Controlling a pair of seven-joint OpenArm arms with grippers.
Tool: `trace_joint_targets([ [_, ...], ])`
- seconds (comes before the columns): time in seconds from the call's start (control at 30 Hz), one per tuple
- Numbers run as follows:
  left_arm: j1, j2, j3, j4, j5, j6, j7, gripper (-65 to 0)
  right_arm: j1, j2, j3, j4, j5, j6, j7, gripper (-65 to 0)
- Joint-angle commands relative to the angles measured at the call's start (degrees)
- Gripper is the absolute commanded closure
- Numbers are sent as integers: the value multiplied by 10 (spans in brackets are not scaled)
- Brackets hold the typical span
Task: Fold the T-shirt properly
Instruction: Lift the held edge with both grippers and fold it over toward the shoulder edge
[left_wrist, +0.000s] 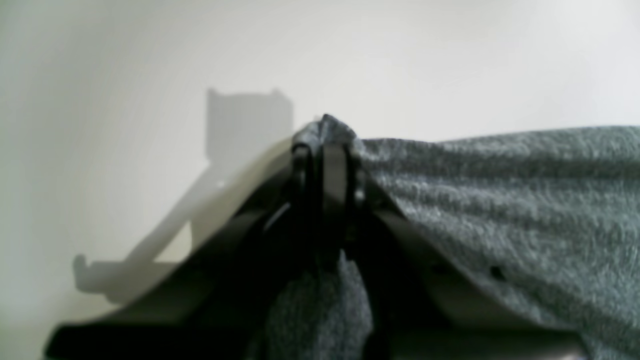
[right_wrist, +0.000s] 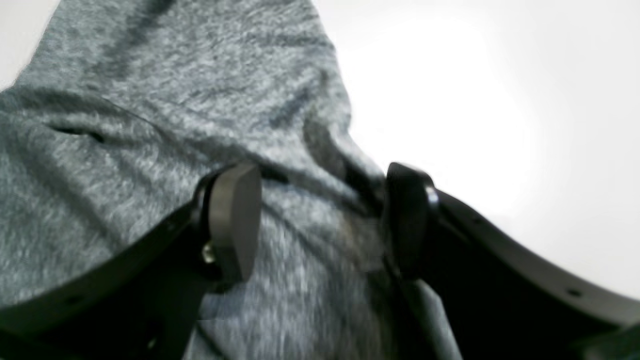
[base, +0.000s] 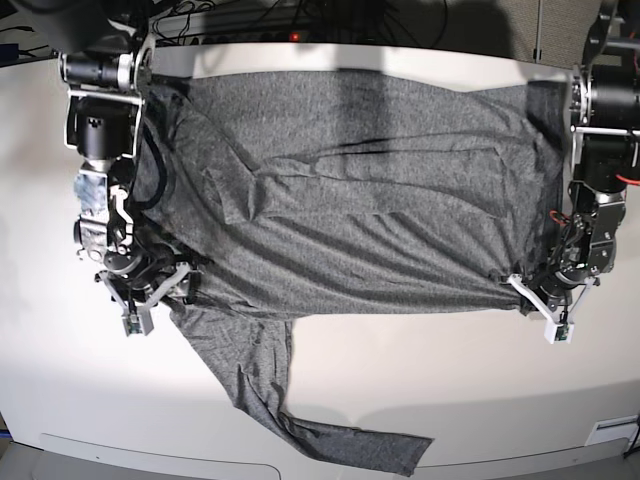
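The heather-grey T-shirt (base: 360, 200) lies spread across the white table (base: 480, 380), with its upper part folded over in creases. One long sleeve (base: 300, 420) trails toward the front edge. My left gripper (base: 525, 285) is at the shirt's lower corner on the base view's right. In the left wrist view it (left_wrist: 325, 150) is shut, with a pinch of the fabric (left_wrist: 500, 200) held at its tip. My right gripper (base: 160, 290) is at the shirt's edge on the base view's left. In the right wrist view it (right_wrist: 322, 210) is open, with the cloth (right_wrist: 150, 100) lying between its fingers.
Cables (base: 300, 20) run along the table's back edge behind the shirt. Both arm bases stand at the back corners. Bare white table shows in front of the shirt, on both sides of the sleeve. A small label (base: 610, 430) sits at the front right corner.
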Motion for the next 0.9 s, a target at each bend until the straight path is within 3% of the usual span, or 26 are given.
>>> trace_joint_targets([
  [0.0, -16, -7, -2, 6, -2, 3, -5, -17, 27, 7, -2, 1, 6, -9, 13, -390],
  [0.2, -16, -7, -2, 6, -2, 3, -3, -17, 67, 7, 4, -18, 6, -24, -6, -389],
  [0.3, -16, -7, -2, 6, -2, 3, -4, -17, 71, 8, 4, -45, 4, -36, -1, -316],
  [0.37, -16, -7, -2, 6, -2, 3, -4, -17, 74, 8, 4, -85, -15, -51, 31, -278],
  [0.47, -16, -7, -2, 7, -2, 3, -3, -17, 80, 6, 3, -129, -22, -51, 68, -278],
  [0.67, -16, -7, -2, 6, -2, 3, -3, -17, 81, 7, 3, -134, -21, -51, 67, -277],
  [0.73, -16, -7, -2, 7, -2, 3, -4, -17, 81, 9, 3, -133, -19, -50, 63, -228],
  [0.87, -16, -7, -2, 7, -2, 3, -12, 0, 81, 15, 3, -127, 5, -43, 48, -23],
])
